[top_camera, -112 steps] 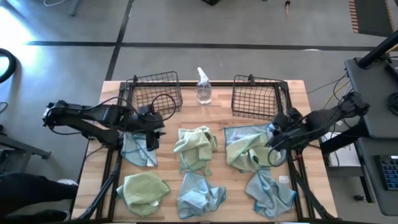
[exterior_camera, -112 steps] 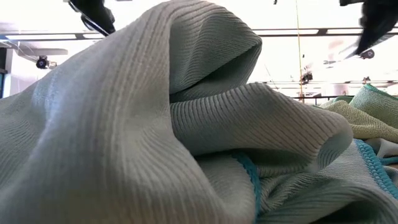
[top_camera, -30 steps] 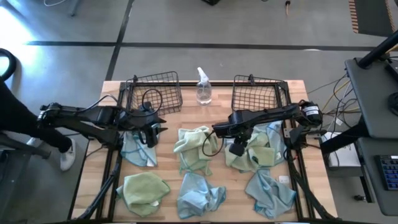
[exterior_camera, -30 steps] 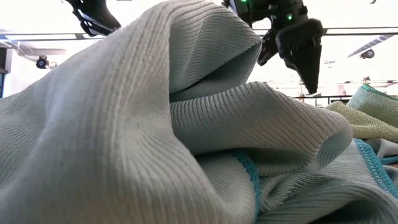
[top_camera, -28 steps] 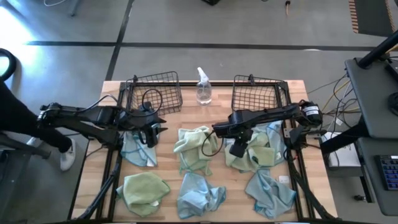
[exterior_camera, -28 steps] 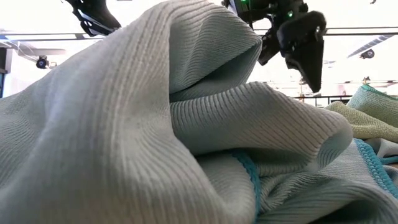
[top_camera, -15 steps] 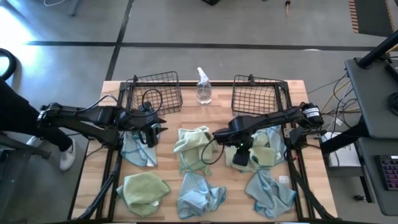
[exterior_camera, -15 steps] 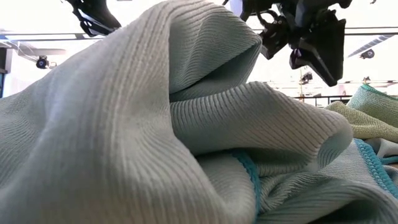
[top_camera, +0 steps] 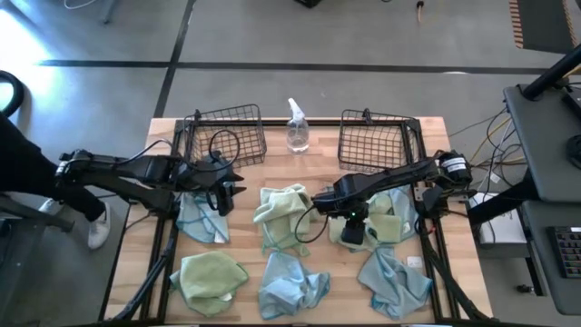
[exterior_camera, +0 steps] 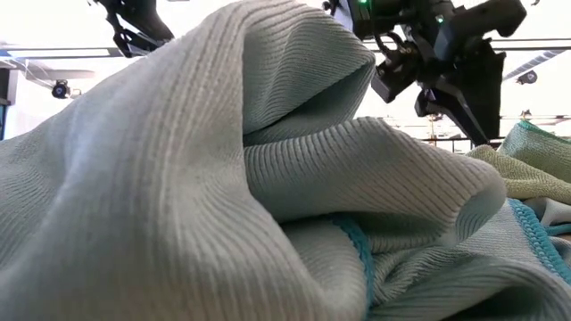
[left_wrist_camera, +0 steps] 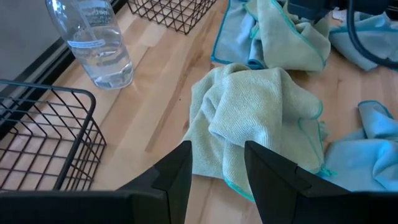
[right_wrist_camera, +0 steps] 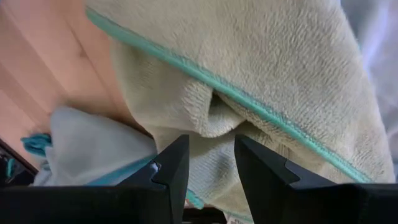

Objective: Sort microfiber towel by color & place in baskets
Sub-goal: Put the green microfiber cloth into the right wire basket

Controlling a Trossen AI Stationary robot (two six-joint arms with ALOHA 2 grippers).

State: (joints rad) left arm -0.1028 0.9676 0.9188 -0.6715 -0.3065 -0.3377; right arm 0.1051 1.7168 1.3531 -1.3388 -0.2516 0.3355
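Several towels lie crumpled on the table: light blue ones [top_camera: 201, 220] [top_camera: 290, 283] [top_camera: 396, 278], yellow-green ones [top_camera: 286, 209] [top_camera: 211, 277], and a yellow-green towel [top_camera: 374, 225] lying on a blue one at the right. Two black mesh baskets [top_camera: 225, 133] [top_camera: 374, 142] stand along the far edge. My right gripper [top_camera: 354, 231] is open, pointing down over the right yellow-green towel [right_wrist_camera: 261, 81], with a fold between its fingers. My left gripper [top_camera: 222, 194] is open above the left blue towel's far edge and faces the centre yellow-green towel [left_wrist_camera: 255, 118]. My right gripper comes from above, its open fingers [right_wrist_camera: 171, 163] on either side of a fold [right_wrist_camera: 217, 115] beside the teal hem of the yellow-green towel. I cannot tell whether the fingertips touch the cloth. The towel lies slack on the blue towel beneath it.
A clear spray bottle [top_camera: 297, 127] stands between the baskets at the far edge. Black frame rails [top_camera: 163, 245] run along both table sides. In the low view a light blue towel [exterior_camera: 223, 196] fills the foreground. A person's leg and shoe [top_camera: 91, 232] show left of the table.
My right gripper has moved toward the near edge and a little to the left, and has come down close over the right yellow-green towel. The towels have kept their shapes. My left arm has kept still.
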